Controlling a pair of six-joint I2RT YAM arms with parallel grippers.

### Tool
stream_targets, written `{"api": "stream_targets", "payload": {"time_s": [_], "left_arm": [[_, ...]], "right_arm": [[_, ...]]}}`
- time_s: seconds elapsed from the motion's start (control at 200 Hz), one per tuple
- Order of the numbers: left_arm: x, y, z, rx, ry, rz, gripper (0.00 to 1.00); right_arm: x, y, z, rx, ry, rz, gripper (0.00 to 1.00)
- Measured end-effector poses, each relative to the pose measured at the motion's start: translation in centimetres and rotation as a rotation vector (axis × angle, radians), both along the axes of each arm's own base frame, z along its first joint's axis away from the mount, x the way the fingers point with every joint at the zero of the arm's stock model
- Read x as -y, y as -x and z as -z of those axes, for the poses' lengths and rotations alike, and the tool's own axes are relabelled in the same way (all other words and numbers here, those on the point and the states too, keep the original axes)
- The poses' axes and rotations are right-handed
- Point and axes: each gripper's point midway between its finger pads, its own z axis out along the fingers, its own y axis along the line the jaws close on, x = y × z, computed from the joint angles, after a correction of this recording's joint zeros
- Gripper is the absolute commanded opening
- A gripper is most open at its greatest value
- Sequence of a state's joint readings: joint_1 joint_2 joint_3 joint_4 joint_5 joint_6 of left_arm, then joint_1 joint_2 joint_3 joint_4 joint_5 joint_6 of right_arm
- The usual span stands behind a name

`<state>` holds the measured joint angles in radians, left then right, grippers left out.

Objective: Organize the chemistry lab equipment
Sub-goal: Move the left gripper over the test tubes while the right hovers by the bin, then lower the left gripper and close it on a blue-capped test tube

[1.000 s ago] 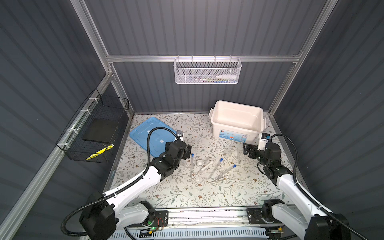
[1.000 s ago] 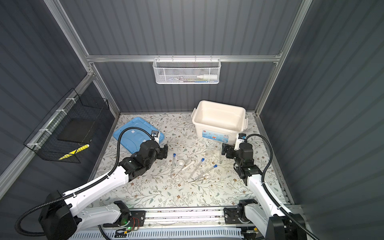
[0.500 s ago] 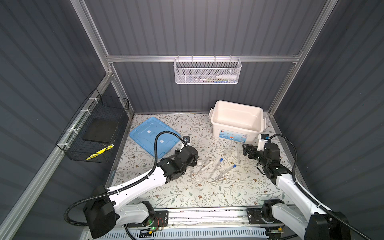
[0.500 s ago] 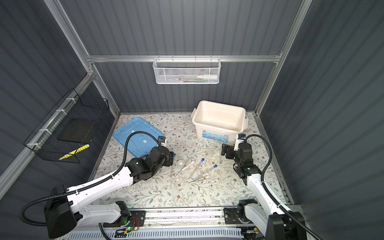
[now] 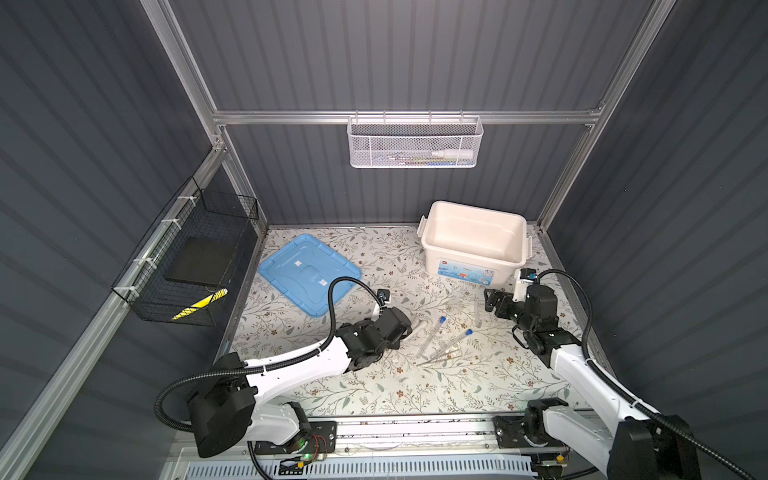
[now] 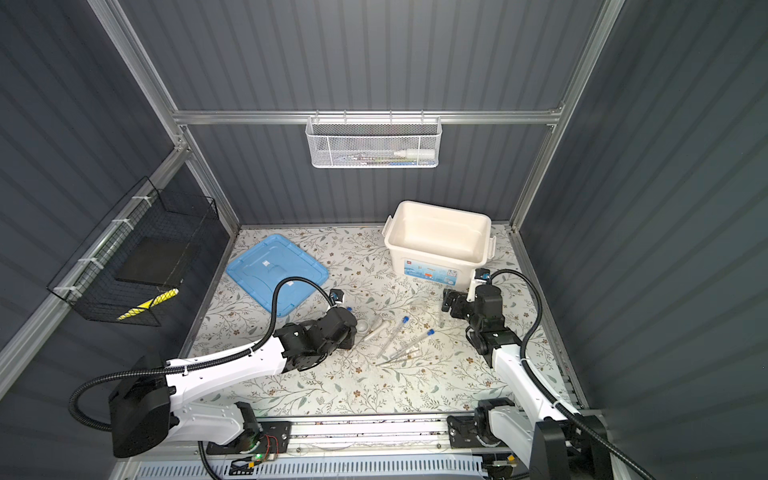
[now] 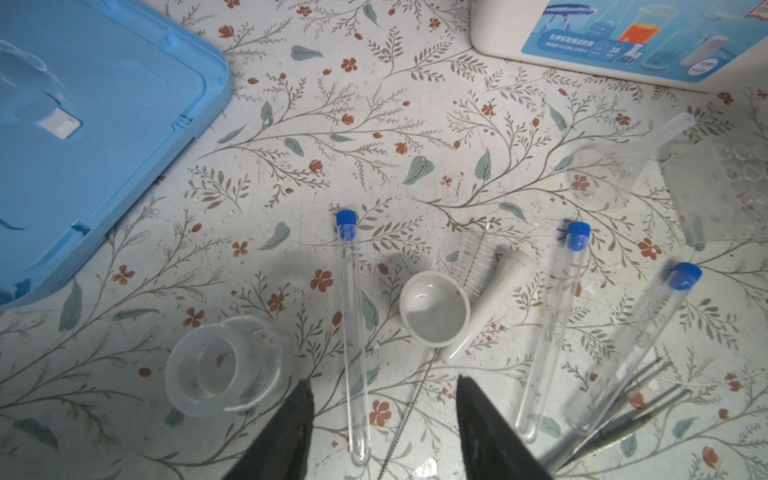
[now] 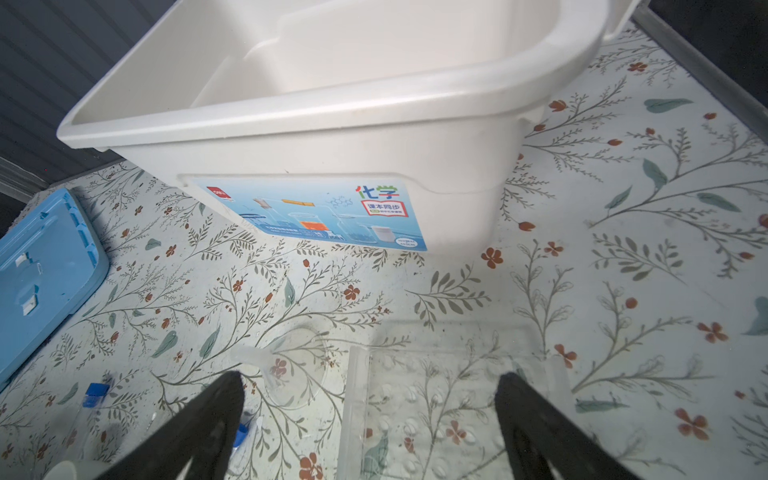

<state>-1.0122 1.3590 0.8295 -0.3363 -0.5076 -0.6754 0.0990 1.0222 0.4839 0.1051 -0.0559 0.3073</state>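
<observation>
Nothing stowed yet: L gripper [image 7: 384, 380], jaws apart, is straddling one test tube [image 7: 353, 332] — R gripper [image 8: 370, 376], jaws apart, is hovering above tube rack [image 8: 449, 399].

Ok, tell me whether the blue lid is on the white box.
No, the blue lid lies flat on the table, apart from the open white box.

Cream box [image 8: 332, 137], front wall, blue label [image 8: 307, 216]: large coloured characters 化学 at one end, red-framed 课本同步 just below them. Small red brand mark [image 8: 220, 192] at the label's opposite end, illegible. Remaining print too fine to read.
</observation>
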Motion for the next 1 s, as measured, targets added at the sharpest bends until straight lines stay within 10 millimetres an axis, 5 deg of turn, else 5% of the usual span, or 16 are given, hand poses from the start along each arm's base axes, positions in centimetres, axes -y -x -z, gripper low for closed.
{"api": "stream_targets", "payload": {"time_s": [1.0], "left_arm": [[-0.7,-1.3,7.8,-0.203,-0.057,-0.054,0.39]], "right_arm": [[0.0,-0.1,-0.1,-0.004,0.001,0.0,0.96]]}}
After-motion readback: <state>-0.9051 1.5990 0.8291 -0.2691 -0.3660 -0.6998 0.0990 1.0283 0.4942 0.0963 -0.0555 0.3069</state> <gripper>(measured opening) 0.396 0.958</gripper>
